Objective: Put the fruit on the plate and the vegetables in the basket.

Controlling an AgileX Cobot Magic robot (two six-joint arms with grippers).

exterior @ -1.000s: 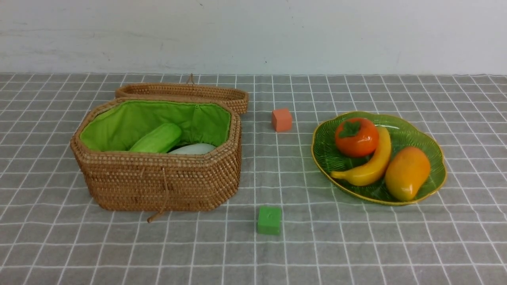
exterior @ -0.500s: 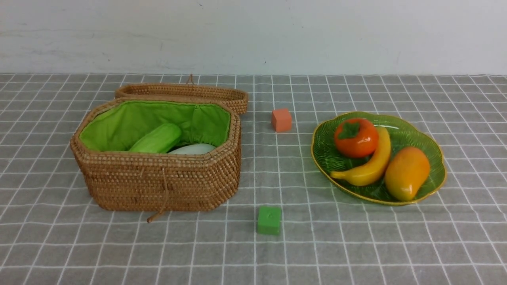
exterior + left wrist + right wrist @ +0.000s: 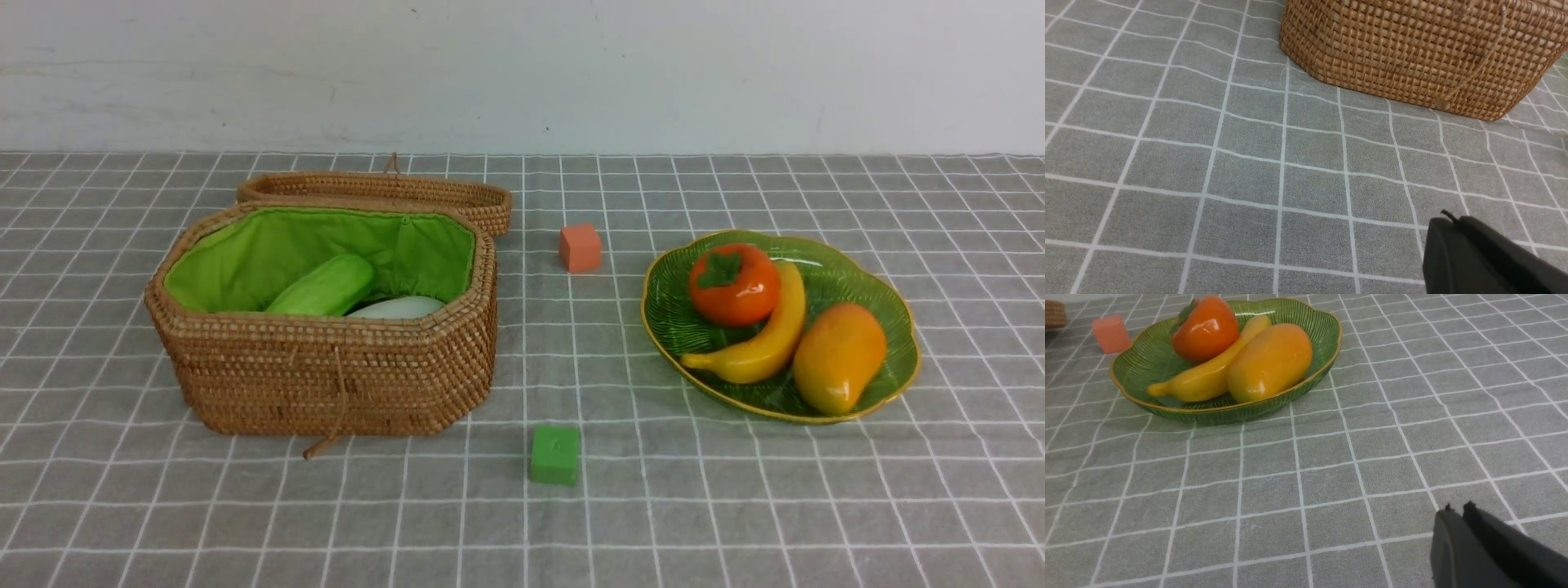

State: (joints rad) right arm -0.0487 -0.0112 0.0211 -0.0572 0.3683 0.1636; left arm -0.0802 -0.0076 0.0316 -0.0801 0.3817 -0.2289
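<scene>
A: Are the grippers holding anything?
B: No. The left gripper (image 3: 1447, 220) and right gripper (image 3: 1457, 510) are hanging closed, empty.
A: The items?
B: Fruit (image 3: 775, 327) is lying on the plate (image 3: 894, 306); cucumber (image 3: 322, 286) and radish (image 3: 400, 308) are sitting inside the basket (image 3: 326, 376).

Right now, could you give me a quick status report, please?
Left gripper and right gripper shut, empty. Fruit on plate; cucumber, radish in basket; eggplant unseen. Nothing obstructing.

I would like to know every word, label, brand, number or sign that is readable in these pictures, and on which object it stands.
None: no readable text on the basket, plate, fruit or cubes.
A faint mark on the green cube is too small to read.
</scene>
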